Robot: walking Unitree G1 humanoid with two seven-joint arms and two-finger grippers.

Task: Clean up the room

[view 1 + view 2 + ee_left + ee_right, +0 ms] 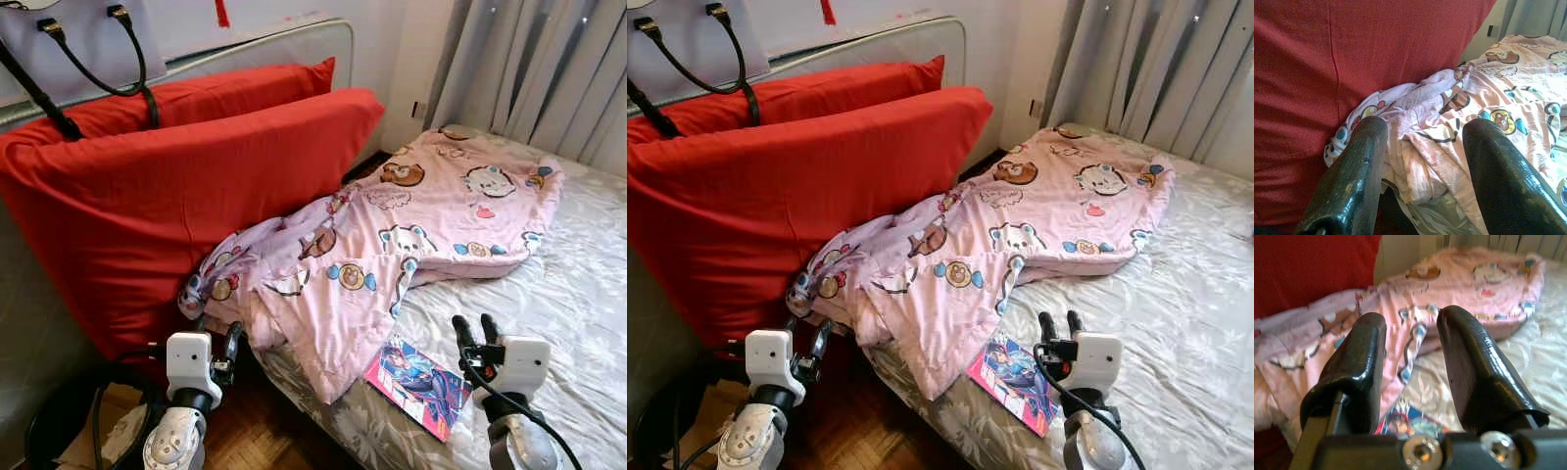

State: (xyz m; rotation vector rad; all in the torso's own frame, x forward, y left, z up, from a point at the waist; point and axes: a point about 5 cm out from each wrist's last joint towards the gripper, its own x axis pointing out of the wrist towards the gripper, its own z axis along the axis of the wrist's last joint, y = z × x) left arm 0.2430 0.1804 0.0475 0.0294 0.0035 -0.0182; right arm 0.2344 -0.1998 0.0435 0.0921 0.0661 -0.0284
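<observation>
Blanket [411, 220]: pink cartoon-print cotton, rumpled (one corner drooping off the bed [578, 294]) against red pillows [167, 206].
Comic book [419, 384]: glossy, flat at bed's edge.
Left gripper [1420, 171]: raised, fingers spread.
Right gripper [1410, 367]: raised, fingers parted.

Each arm is a silver, rounded limb ending in a white boxy wrist block. The left hand [231, 345] and the right hand [476, 330] each carry two long black fingers, glossy and slightly scuffed. A black cable loops from each wrist block down along the arm. At the base of the right fingers [1476, 367], at 6 o'clock, sit two silver hex-socket screws.
</observation>
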